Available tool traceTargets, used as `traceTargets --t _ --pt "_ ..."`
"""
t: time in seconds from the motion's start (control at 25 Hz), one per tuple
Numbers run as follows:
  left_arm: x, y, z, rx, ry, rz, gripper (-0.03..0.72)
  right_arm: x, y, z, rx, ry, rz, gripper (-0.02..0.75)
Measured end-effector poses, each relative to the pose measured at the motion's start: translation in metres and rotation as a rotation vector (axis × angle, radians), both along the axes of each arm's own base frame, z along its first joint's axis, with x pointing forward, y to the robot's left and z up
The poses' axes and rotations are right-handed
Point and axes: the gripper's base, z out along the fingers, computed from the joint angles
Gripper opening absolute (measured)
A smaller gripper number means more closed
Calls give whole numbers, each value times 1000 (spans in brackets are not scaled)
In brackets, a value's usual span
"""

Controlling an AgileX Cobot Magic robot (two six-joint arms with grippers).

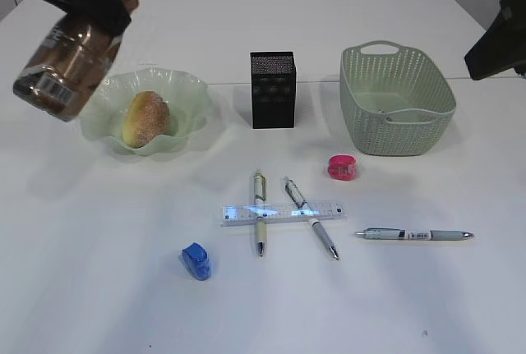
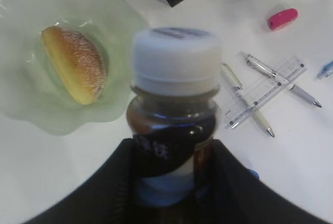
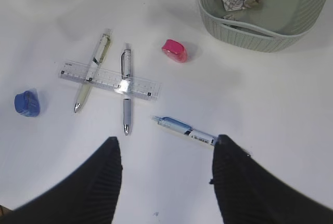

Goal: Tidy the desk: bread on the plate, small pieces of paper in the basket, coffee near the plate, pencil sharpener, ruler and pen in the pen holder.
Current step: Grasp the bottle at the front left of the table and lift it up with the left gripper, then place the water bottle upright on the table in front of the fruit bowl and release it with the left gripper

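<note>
Currently the coffee (image 1: 70, 50) step is running: the left gripper (image 2: 169, 182), jaws clamped on the bottle's body, is holding it in the air above the table, left of the plate (image 1: 191, 95). Its long axis is tilting, cap pointing up-right in the exterior view. Next move, I judge: upright it and set it beside the plate, clear of the rim. Right gripper (image 3: 166, 156) is hovering, jaws apart and empty, over the right side of the table.

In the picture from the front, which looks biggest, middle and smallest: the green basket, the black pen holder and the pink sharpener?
1. Green basket, clearly the largest.
2. Black pen holder, taller than wide but much smaller overall.
3. Pink sharpener, the smallest, though it sits nearer the camera.
</note>
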Motion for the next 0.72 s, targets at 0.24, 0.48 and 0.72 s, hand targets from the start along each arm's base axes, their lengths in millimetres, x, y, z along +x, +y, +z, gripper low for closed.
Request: traceTargets --t 0.24,0.48,0.72 --pt "-21 21 -6 -27 -86 73 280 0 0 0 1 0 0 443" --pt "-38 27 -35 -98 -202 148 280 0 0 0 2 0 0 443" --pt "-43 32 -81 -140 -252 238 280 0 0 0 3 0 0 443"
